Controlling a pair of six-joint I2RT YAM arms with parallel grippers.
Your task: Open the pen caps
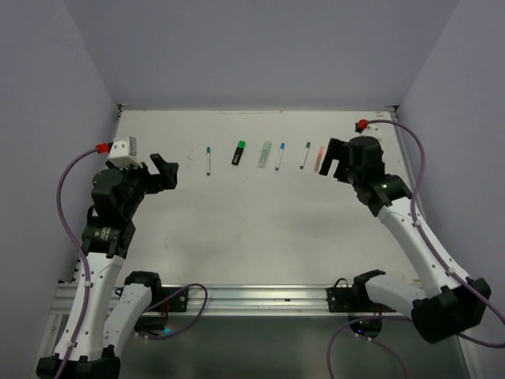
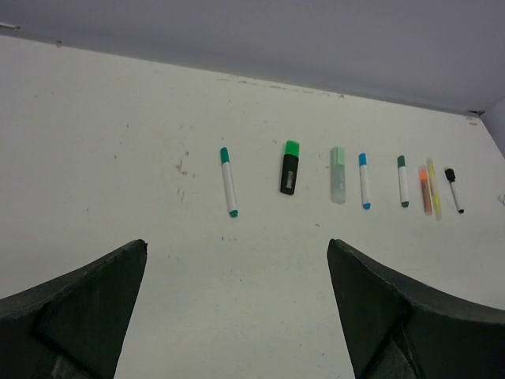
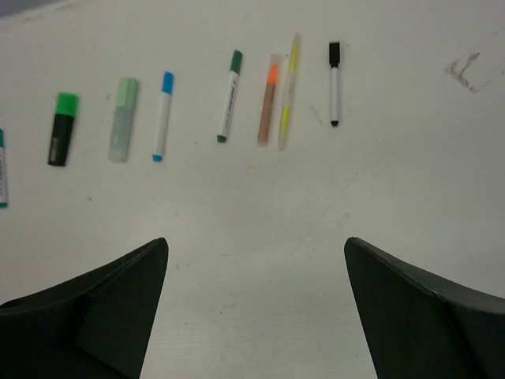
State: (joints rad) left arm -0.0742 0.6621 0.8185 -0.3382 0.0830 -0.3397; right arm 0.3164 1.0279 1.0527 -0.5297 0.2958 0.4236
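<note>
Hanging over the matte white table (image 1: 260, 229), the left gripper (image 2: 237, 246) and right gripper (image 3: 254, 241) each showed blunt, dark, wedge-shaped fingers spread wide, with nothing between them. Farther off, near the table's far edge, the pens (image 1: 267, 154) lay in a loose row, apart from both grippers, every cap seated: a chunky bright green cap (image 2: 292, 148) on a black barrel (image 2: 289, 178), a pale mint cap (image 2: 338, 154), a blue cap (image 2: 362, 159) on a slim white barrel (image 2: 364, 185), and a squat black cap (image 3: 334, 52).
</note>
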